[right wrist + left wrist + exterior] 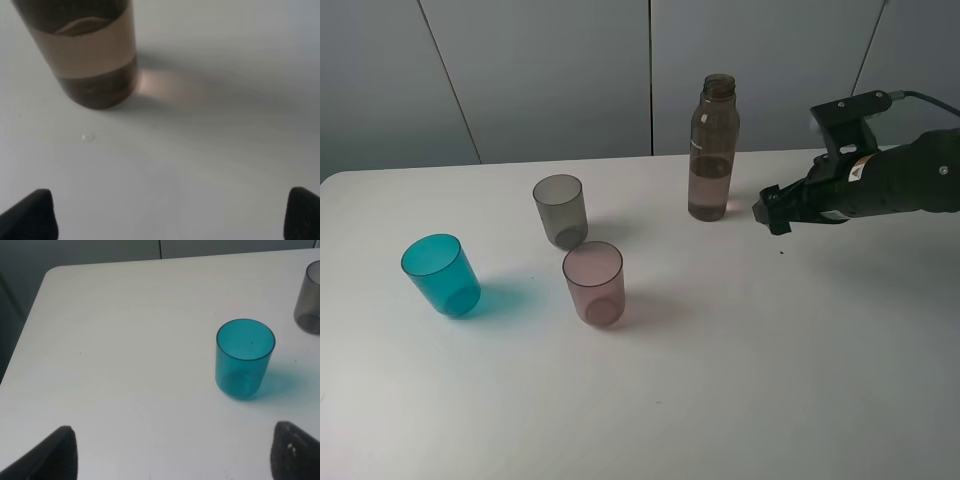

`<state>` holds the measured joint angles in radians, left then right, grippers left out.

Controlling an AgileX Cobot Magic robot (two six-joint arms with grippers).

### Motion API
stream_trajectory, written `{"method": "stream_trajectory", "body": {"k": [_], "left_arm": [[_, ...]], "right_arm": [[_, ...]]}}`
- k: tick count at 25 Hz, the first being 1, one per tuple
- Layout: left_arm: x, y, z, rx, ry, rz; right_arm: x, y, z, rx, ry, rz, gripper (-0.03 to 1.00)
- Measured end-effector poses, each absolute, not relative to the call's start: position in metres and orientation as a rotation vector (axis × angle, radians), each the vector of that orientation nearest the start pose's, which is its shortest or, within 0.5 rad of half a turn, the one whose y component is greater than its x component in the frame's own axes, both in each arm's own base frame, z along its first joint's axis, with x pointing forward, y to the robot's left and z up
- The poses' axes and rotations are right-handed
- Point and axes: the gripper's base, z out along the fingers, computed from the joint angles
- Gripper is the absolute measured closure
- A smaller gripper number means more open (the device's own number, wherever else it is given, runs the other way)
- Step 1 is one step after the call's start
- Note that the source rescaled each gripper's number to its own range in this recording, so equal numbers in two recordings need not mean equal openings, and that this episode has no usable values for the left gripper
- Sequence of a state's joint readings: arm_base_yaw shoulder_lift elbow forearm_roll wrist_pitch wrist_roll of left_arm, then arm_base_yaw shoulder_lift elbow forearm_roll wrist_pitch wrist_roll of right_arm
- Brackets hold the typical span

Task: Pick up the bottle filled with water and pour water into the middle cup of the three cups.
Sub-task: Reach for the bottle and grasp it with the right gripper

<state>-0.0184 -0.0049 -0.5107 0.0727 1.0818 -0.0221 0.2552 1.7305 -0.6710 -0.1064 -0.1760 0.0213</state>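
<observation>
Bench (770,380) scene seen from above and from both wrists. The bottle (713,150), tall, smoky brown-grey and uncapped, stands upright towards the far edge of the white bench; it is partly filled with water, and a faint pinkish patch of light lies on the surface beside its base. The right gripper (775,212) sits low over the bench just to the right of the bottle's base, near it but not touching, with its dark fingers pointed at the bottle. Its jaws are spread wide and hold nothing; the right wrist view shows the two fingertips far apart, with the bottle's lower body standing beyond them over bare bench. All three tumblers stand upright, to the left of the bottle and nearer the camera than it. The middle cup (560,208), smoky grey, is the closest of them to the bottle, though well apart from it. The pink cup (594,283) stands just in front of the grey one, a little farther from the bottle. The teal-blue cup (441,275) is the farthest from the bottle. The left gripper (172,452) is outside the high view; its wrist view shows two dark fingertips spread wide over bare bench, grasping nothing, with the teal-blue cup ahead of them and an edge of the grey cup beyond.
</observation>
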Motion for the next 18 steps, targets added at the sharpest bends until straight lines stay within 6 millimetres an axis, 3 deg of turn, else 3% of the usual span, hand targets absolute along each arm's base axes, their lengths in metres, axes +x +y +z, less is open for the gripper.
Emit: {"method": "stream_trajectory", "body": {"k": [10,18], "left_arm": [[-0.008,0.006,0.279,-0.009,2.048,0.062],[-0.008,0.006,0.279,-0.009,2.048,0.062]], "right_arm": [[0.313,0.103,0.116,-0.465,2.028,0.319,0.04],[0.313,0.108,0.085,-0.502,2.032,0.375,0.04]]}}
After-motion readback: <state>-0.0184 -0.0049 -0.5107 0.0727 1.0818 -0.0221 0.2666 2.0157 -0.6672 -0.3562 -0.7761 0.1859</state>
